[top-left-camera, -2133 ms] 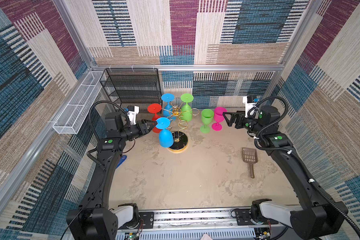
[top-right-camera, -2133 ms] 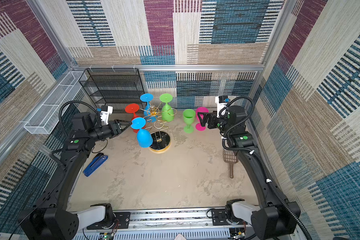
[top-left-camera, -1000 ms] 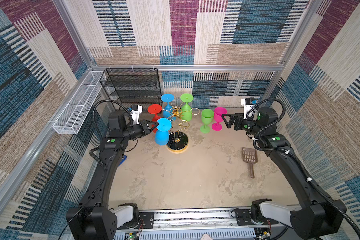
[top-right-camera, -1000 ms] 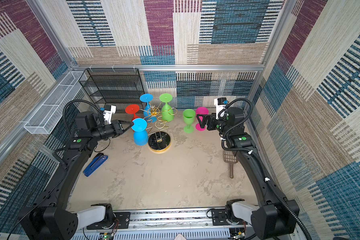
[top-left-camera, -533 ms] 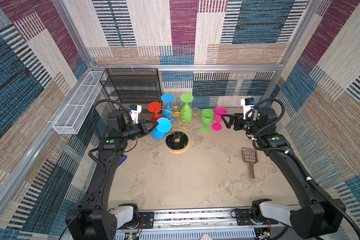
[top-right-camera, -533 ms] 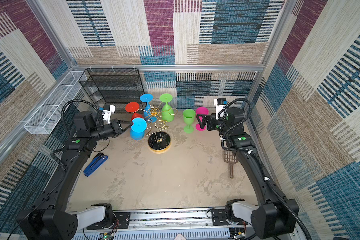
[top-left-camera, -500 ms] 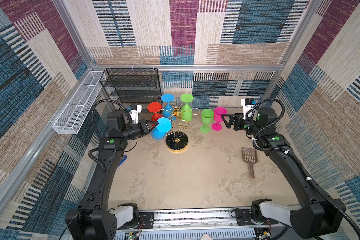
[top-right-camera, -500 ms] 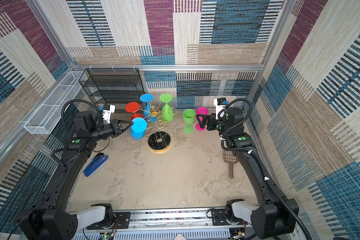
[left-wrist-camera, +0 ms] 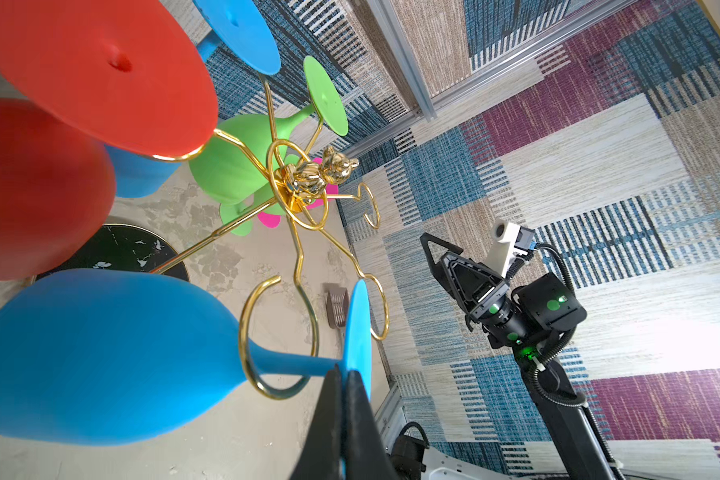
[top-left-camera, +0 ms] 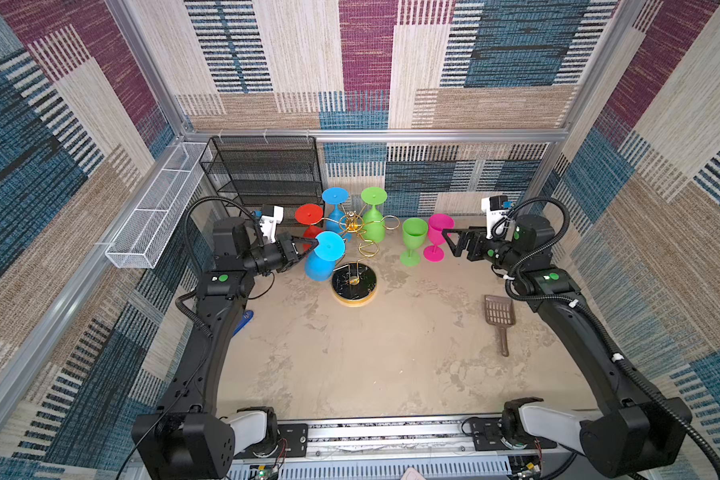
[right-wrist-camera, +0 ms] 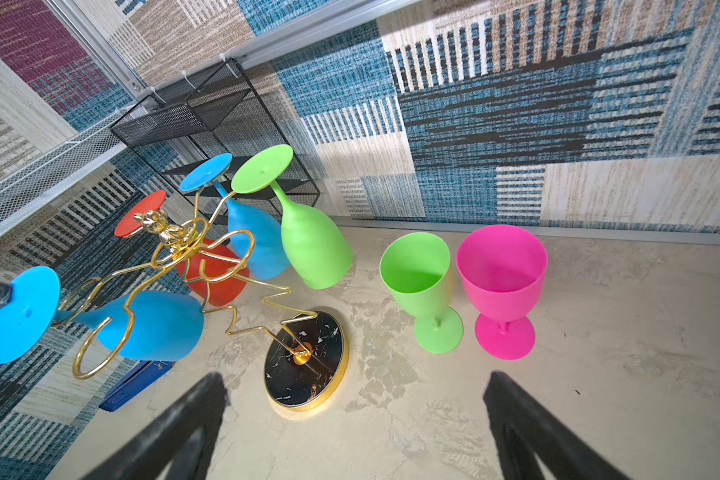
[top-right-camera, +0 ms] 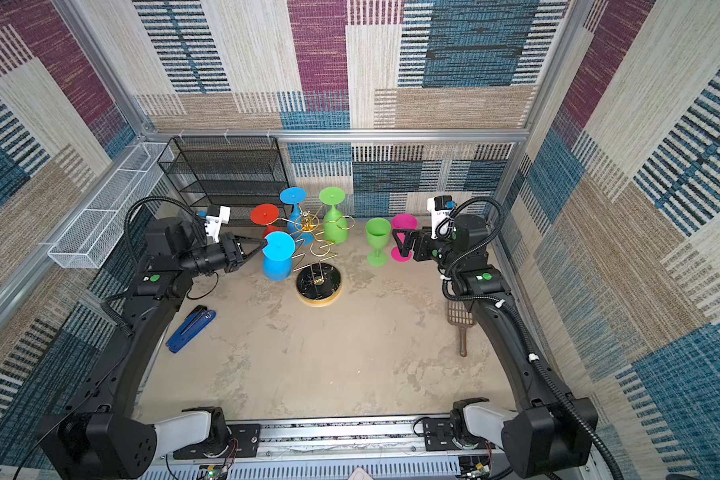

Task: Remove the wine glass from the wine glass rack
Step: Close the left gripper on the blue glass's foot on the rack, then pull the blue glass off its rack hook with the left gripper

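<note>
The gold wire wine glass rack (top-left-camera: 353, 220) stands on its round black base (top-left-camera: 354, 286) (top-right-camera: 319, 283) (right-wrist-camera: 305, 361) at the back middle. A blue wine glass (top-left-camera: 320, 266) (top-right-camera: 276, 266) (left-wrist-camera: 100, 357) (right-wrist-camera: 150, 324) hangs upside down and tilted on the rack's near-left arm. Its stem passes through the gold loop (left-wrist-camera: 267, 388). My left gripper (top-left-camera: 312, 249) (top-right-camera: 262, 248) (left-wrist-camera: 344, 372) is shut on the edge of this glass's foot (left-wrist-camera: 356, 328). My right gripper (top-left-camera: 449, 243) (top-right-camera: 400, 245) (right-wrist-camera: 355, 378) hangs open to the right, holding nothing.
Red (top-left-camera: 308, 214), blue (top-left-camera: 335, 195) and green (top-left-camera: 373, 216) glasses hang on the rack's far arms. A green glass (top-left-camera: 413, 241) and a pink glass (top-left-camera: 438, 235) stand upright on the table. Also here: black mesh shelf (top-left-camera: 267, 174), white basket (top-left-camera: 159, 208), brown scoop (top-left-camera: 499, 318), blue stapler (top-right-camera: 190, 328).
The blue glass has tipped, its bowl swinging left away from the rack's base. My left gripper closed fully on the foot. The right arm has barely moved.
</note>
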You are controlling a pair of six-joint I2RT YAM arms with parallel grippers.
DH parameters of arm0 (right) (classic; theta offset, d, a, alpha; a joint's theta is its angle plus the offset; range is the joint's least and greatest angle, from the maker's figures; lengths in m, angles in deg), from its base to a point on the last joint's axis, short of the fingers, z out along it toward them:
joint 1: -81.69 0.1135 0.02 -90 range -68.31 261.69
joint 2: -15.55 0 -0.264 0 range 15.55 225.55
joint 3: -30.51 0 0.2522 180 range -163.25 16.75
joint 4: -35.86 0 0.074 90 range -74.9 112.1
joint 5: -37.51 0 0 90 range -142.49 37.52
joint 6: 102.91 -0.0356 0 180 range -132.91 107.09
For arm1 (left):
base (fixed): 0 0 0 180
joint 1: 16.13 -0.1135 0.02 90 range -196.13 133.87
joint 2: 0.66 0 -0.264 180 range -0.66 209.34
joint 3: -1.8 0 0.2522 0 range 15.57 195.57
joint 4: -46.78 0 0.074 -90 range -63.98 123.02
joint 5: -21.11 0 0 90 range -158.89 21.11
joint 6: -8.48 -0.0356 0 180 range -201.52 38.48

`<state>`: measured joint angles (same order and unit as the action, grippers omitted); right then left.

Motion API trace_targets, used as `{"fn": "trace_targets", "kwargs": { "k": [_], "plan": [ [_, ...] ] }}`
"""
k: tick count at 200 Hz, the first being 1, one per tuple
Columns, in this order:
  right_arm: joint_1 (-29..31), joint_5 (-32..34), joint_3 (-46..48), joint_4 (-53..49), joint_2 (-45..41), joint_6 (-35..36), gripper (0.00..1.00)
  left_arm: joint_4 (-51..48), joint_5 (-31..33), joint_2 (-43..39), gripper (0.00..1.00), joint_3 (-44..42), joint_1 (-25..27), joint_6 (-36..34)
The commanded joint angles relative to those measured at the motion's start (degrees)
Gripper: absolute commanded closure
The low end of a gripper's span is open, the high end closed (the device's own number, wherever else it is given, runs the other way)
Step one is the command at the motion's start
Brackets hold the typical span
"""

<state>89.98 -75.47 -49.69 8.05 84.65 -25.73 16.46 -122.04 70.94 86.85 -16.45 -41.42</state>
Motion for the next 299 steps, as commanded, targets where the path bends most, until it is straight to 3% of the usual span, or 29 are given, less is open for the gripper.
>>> {"fn": "trace_targets", "kwargs": {
  "k": [1, 299],
  "plan": [
    [0.05, -0.47, -0.54, 1.57, -0.23, -0.63, 0.01, -2.45, -1.17, 0.69, 1.00, 2.50, 0.00, -0.87],
    [0.05, 0.42, -1.51, 0.81, -0.66, -0.19, 0.01, -0.75, 5.29, 6.08, 1.00, 7.02, 1.92, 0.43]
  ]
}}
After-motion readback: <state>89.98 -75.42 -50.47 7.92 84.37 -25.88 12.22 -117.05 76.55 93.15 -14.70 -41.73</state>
